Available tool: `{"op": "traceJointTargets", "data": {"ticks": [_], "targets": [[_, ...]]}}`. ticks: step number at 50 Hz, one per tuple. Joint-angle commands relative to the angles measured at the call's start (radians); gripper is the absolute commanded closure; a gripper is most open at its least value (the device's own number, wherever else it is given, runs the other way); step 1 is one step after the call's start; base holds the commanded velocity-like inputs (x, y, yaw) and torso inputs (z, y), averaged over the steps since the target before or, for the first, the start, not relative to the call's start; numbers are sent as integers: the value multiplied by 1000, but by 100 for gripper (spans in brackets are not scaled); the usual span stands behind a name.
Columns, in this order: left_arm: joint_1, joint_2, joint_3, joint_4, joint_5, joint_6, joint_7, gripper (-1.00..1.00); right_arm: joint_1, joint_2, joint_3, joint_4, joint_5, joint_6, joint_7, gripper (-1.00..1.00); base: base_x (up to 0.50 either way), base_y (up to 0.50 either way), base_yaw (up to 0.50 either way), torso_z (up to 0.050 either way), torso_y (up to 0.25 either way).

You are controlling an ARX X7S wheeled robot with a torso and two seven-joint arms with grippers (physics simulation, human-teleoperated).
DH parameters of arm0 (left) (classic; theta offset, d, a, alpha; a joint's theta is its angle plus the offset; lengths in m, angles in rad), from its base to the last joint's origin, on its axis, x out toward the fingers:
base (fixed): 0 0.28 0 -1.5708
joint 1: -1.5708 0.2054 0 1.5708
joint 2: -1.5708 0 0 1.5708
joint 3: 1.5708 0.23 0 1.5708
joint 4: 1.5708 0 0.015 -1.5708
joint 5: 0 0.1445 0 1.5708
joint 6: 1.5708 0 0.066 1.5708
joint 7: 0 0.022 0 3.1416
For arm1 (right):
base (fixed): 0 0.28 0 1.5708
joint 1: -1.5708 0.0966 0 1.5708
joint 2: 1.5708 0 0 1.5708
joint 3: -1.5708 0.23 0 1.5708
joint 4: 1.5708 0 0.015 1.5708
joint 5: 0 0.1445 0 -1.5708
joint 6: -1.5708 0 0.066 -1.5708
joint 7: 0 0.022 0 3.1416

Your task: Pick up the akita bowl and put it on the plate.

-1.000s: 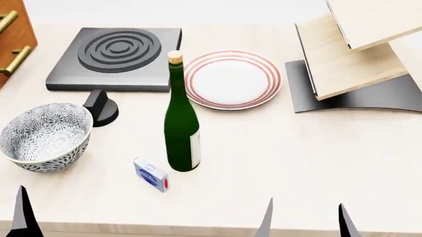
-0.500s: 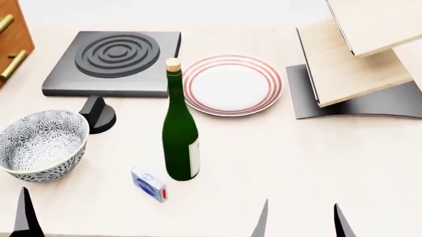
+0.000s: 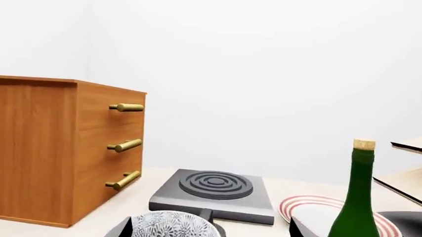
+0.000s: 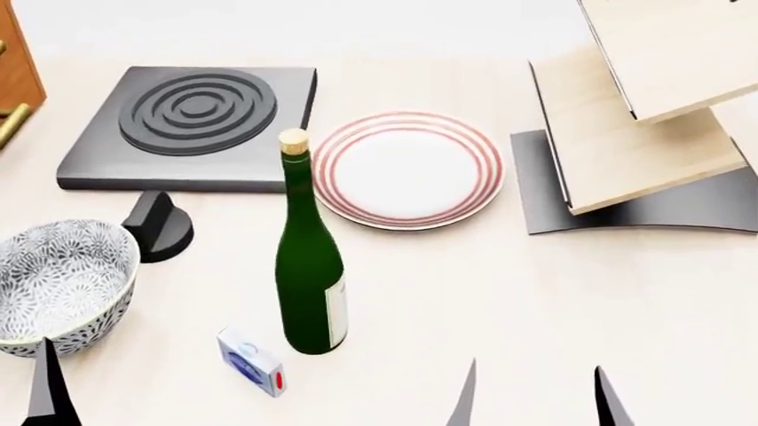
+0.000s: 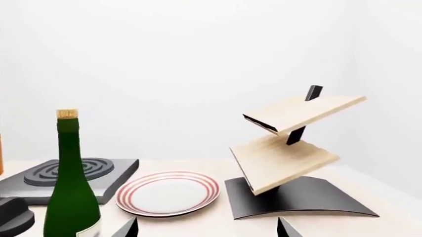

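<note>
1. Far left stands a wooden drawer chest [image 3: 66,148] with three brass handles; from the head view only its edge shows
2. The akita bowl [image 4: 57,286] sits upright on the pale table [image 4: 533,293] at the near left, untouched, well apart from the plate and with nothing inside that I can see
3. Just in front of the bowl a single dark fingertip of the left gripper [image 4: 45,386] pokes up at the bottom edge of the head view; it touches nothing, and I cannot tell whether it is spread or closed
4. A black knob [image 4: 158,226] rests just beside the bowl's far side, between it and the dark stove burner [image 4: 190,115] with its raised rings
5. A small blue-and-white box [image 4: 250,362] lies near the foot of a green wine bottle [image 4: 308,266], which stands upright with its cork on
6. Behind and right of the bottle lies the plate [image 4: 409,169], flat on the table, red rings round its rim, nothing on it, just beside the burner
7. The right gripper [image 4: 535,399] shows two dark fingers [image 4: 466,399] well spread at the near edge, holding nothing
8. Far right, a slanted wooden two-tier rack [image 5: 290,143] stands on a curved black base
</note>
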Motion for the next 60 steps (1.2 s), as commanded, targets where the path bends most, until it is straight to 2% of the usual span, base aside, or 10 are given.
{"op": "traceJointTargets", "data": {"ticks": [1, 38, 60], "targets": [[-3, -4, 6, -6, -2, 3, -5, -100, 2, 6, -8, 2, 0, 0, 5, -100, 125, -31, 0, 0, 0], [-2, -19, 22, -20, -8, 21, -19, -100, 11, 25, -46, 4, -7, 8, 32, -100, 36, 0, 0, 0, 0], [-5, -28, 30, -23, -13, 22, -30, -100, 16, 40, -63, 13, 3, -1, 48, -100, 188, 0, 0, 0, 0]]}}
